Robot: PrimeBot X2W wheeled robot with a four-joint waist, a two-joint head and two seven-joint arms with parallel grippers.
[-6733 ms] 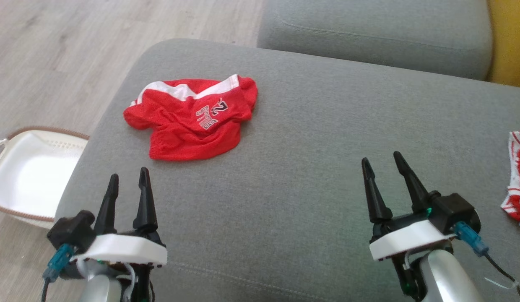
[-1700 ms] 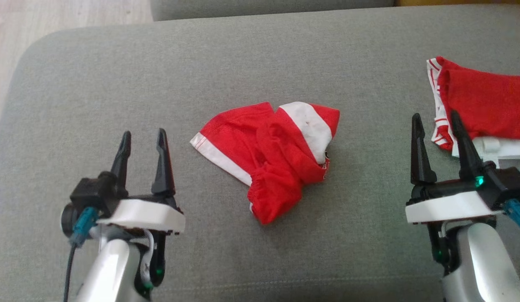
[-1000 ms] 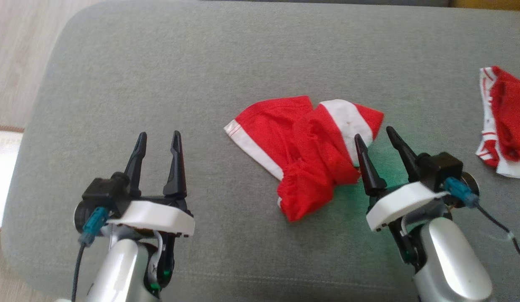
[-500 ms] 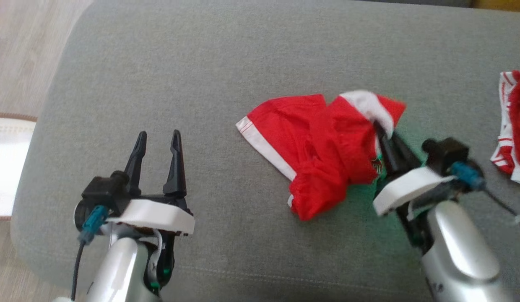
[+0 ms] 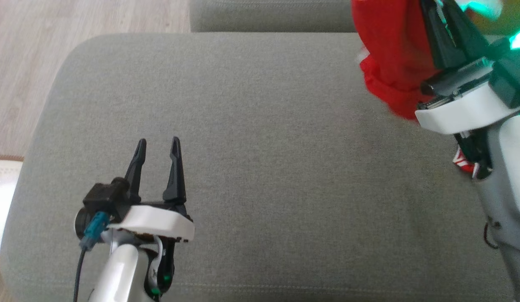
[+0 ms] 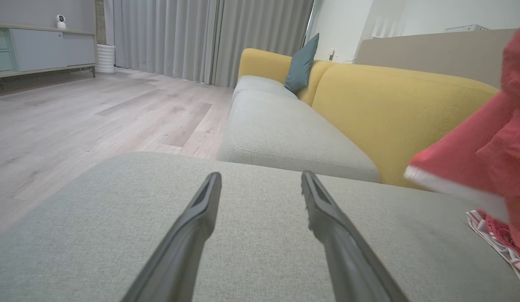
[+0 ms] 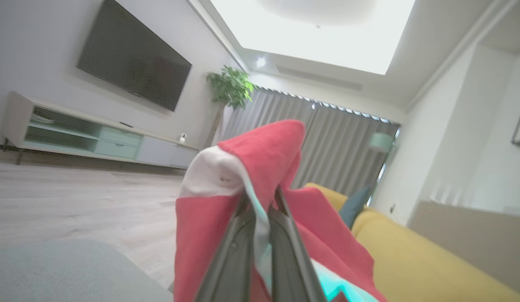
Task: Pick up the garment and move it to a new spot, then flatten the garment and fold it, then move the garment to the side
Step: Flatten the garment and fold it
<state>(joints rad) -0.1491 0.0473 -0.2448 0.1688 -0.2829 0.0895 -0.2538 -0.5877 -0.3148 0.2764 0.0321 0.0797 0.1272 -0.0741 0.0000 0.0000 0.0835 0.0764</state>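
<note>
Hanging; garment (image 5: 390,54) pinched in right gripper (image 7: 261,195); above cushion (image 5: 260,126)

Pale wood floor (image 6: 75,121) is stretching toward grey curtains (image 6: 209,37). A yellow-backed sofa (image 6: 390,109) with a grey seat (image 6: 285,134) is holding a teal cushion (image 6: 302,63). A dark television (image 7: 134,71) is hanging above a low cabinet (image 7: 75,138), a plant (image 7: 230,88) is standing nearby, and a ceiling panel (image 7: 318,29) is glowing.

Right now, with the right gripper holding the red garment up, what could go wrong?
1. The right gripper pinches just a fold of the red garment; the hanging bulk could slip free.
2. It hangs near the second red garment on the cushion; lowering here might snag or mix them.
3. The left gripper is open and far off, so no quick catch.
</note>
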